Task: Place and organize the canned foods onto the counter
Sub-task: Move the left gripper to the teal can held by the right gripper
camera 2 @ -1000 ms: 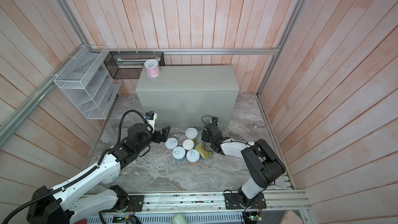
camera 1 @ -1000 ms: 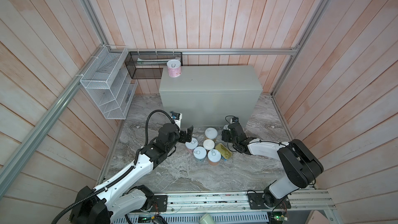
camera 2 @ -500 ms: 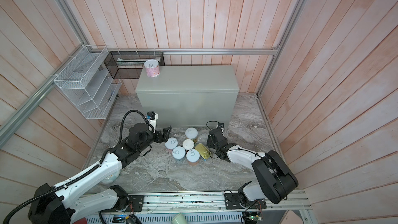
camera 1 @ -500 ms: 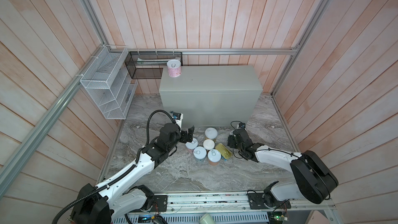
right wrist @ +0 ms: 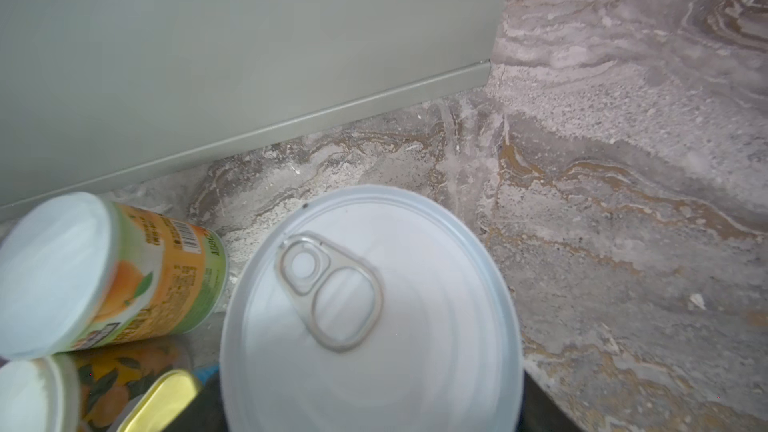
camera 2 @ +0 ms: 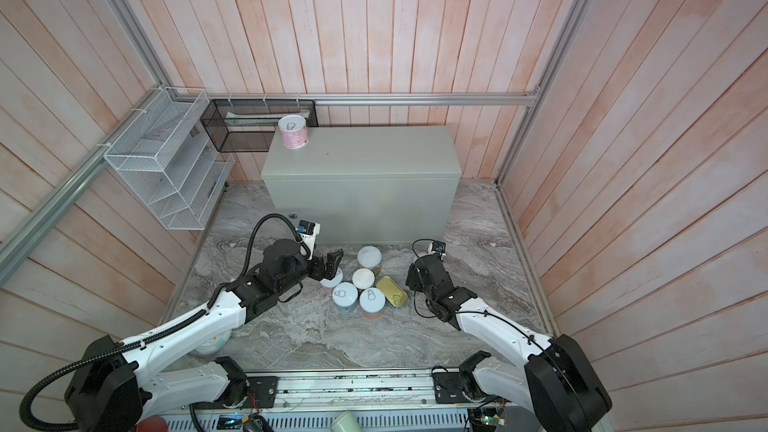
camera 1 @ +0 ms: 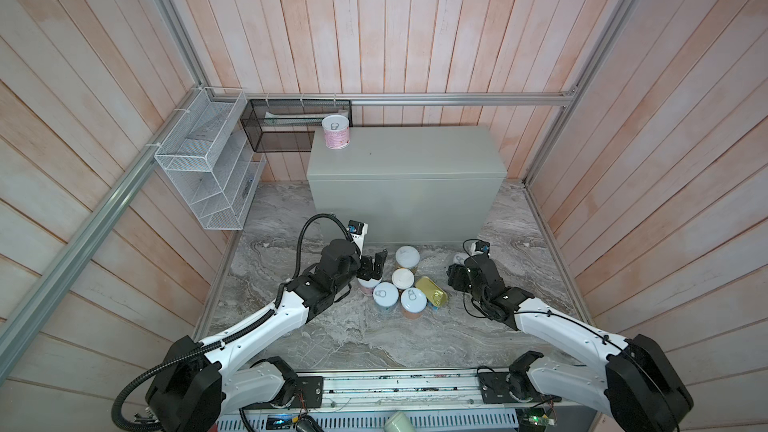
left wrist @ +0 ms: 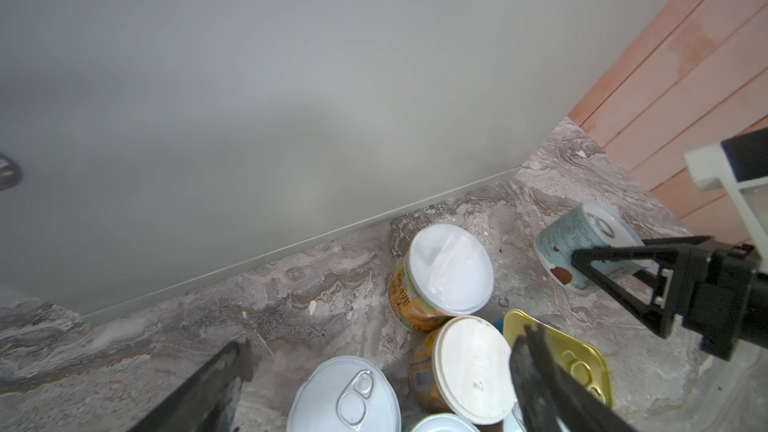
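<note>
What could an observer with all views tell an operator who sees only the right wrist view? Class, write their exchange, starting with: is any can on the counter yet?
Observer: Yes, one pink-labelled can stands at the back left corner of the counter.
Operator: Where is the left pincer?
Observer: It hangs open over the cans grouped on the marble-patterned surface.
Operator: Is my can level?
Observer: No, the teal can sits tilted in the right pincer.

Pink can [camera 1: 336, 131] upright on cntr [camera 1: 415, 155] top, back-left corner. In front of cntr, clustered: 2 white-lid orange cans [camera 1: 407, 257], silver-lid cans [camera 1: 385, 293], gold tin [camera 1: 432, 290]. Teal can [left wrist: 582, 251] tilted, apart.
</note>
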### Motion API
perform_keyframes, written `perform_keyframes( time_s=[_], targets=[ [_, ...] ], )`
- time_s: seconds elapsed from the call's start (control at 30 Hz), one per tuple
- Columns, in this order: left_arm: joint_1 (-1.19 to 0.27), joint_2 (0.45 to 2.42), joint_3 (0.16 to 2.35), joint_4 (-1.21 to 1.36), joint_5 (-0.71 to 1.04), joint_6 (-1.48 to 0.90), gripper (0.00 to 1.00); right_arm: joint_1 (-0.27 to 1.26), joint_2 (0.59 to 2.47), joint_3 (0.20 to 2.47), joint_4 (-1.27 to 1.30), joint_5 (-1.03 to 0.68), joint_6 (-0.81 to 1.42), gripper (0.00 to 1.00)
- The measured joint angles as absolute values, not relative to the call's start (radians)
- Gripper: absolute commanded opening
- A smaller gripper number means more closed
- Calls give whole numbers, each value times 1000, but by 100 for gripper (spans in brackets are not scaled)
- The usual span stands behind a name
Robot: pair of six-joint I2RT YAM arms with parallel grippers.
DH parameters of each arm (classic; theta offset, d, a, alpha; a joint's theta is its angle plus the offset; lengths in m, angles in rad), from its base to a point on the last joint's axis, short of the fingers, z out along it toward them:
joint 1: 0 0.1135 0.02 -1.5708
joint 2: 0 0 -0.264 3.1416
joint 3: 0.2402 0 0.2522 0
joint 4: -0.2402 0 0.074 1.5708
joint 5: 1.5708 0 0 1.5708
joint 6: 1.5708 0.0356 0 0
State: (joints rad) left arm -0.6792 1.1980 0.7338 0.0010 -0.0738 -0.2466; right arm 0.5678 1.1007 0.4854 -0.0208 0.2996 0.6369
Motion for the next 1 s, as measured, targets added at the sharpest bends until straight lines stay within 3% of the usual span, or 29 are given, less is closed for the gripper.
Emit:
perform_keyframes(
  time_s=[0.4,1.0],
  targets=[
    [-801,1272,748,34,78,-110,100,568,1047,517,-30,133,621,65],
    [-814,1406,771,173,344,-48,100,568,1032,615,-36,-114,571,65]
  ],
)
